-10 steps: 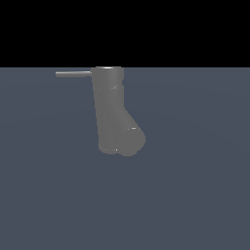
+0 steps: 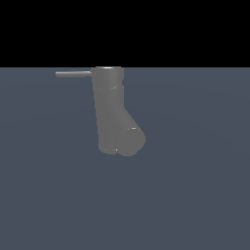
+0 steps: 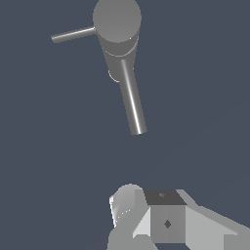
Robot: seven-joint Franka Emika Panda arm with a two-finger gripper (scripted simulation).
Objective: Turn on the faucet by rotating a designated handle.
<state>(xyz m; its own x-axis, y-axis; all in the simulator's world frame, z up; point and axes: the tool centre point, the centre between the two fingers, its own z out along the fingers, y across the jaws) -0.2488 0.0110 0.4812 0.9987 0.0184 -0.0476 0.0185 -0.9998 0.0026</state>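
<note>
Handle [image 3: 73,34] juts sideways off faucet [image 3: 117,19] top, well apart from gripper [image 3: 146,215]; finger state unreadable, approach pending.

Handle [image 2: 73,73] left of faucet [image 2: 111,110]

We look down on the faucet [image 3: 117,19], its handle [image 3: 73,34] sticking sideways, well apart from our gripper [image 3: 146,215].

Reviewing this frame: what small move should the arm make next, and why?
Probably advance the gripper toward the handle. In the wrist view the rod juts sideways from the top of the faucet, well apart from the gripper, with nothing touching it; the exterior view shows no arm near it.
</note>
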